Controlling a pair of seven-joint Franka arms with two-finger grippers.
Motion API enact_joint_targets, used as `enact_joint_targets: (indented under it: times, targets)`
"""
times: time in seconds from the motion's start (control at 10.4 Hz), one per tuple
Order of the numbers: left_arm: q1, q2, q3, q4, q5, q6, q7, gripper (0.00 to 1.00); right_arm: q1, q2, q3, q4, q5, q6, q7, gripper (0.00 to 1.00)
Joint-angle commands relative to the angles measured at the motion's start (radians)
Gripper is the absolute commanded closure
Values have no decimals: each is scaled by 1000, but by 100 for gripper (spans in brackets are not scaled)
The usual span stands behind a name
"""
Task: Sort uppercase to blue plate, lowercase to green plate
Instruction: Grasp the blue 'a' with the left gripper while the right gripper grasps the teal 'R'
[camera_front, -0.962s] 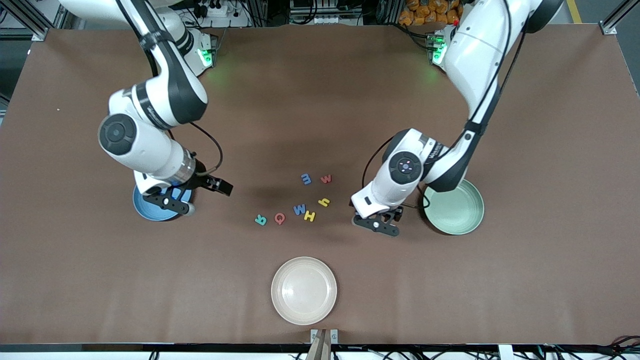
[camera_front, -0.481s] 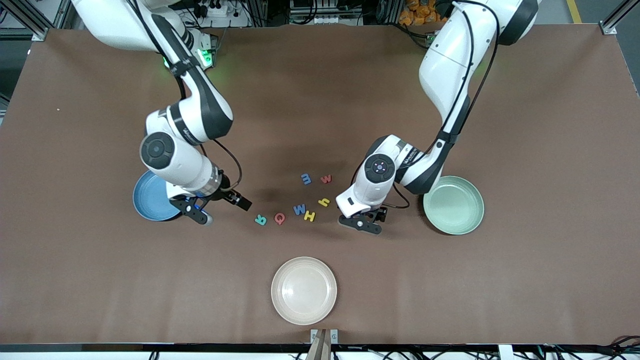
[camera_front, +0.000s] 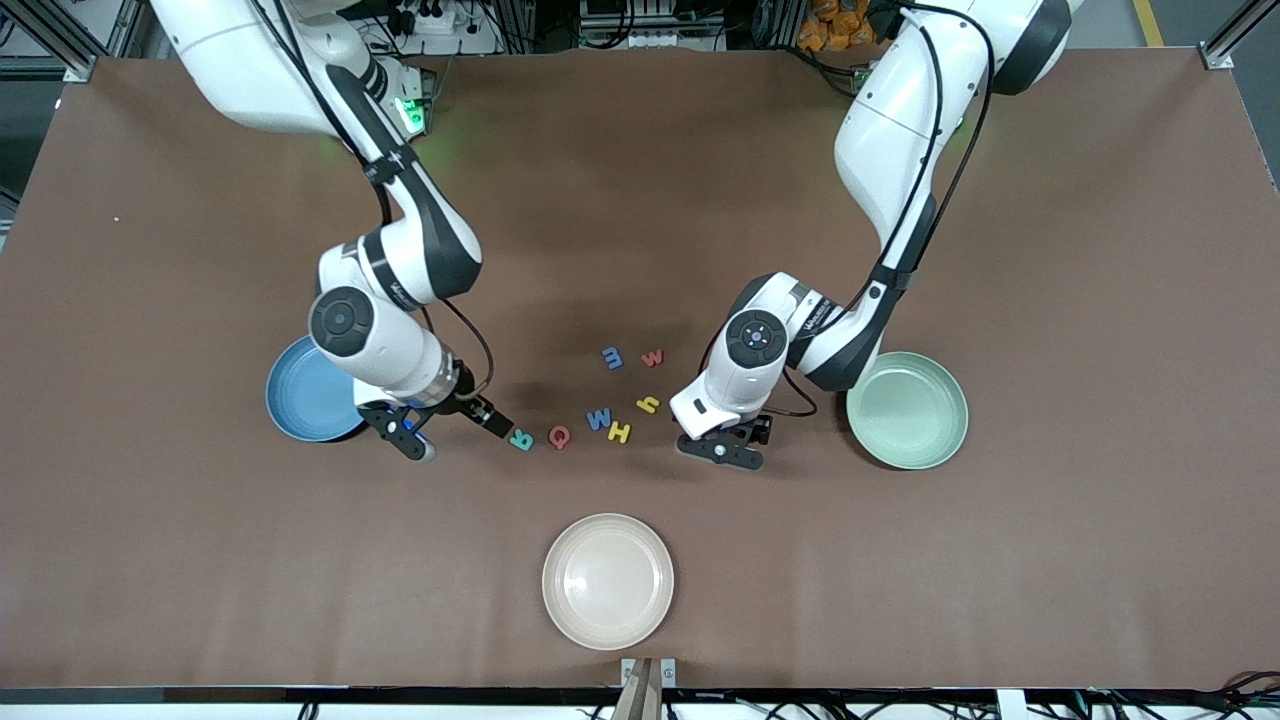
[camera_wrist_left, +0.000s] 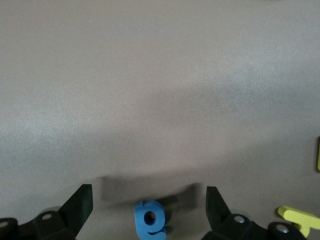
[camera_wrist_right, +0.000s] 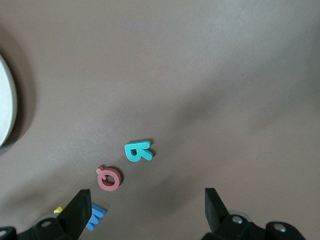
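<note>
Beige plate (camera_front: 608, 581) sits nearer the front camera than the letter cluster on the brown bench (camera_front: 1050, 560), right gripper (camera_front: 455, 428) wide open and empty beside the teal R (camera_front: 521, 438), left gripper (camera_front: 722, 441) likewise over a blue a (camera_wrist_left: 149, 219) (blue plate (camera_front: 300, 405) and green plate (camera_front: 908, 410) bare).
</note>
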Motion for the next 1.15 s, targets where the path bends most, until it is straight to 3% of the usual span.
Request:
enact_joint_targets:
  times: [0.0,0.29,0.77,0.87,0.96,1.06]
  targets:
    - [-22,1,14,8,19,-1,-71,0,38,72,0,74,-56,4,100,0]
    - [-25,1,14,4,35,-7,-113,0,61,135,-1,134,-166,-1,118,0]
    - [-13,4,14,-7,35,-9,-113,0,63,218,-1,202,-231,2,120,4]
    - [-13,2,16,-15,35,-10,-117,19,63,230,-1,211,-231,4,124,5]
    - [-14,1,14,-15,35,-41,-163,94,67,235,-3,213,-231,4,124,6]
    - [-21,1,14,-15,36,-77,-192,100,67,238,-3,213,-233,4,126,7]
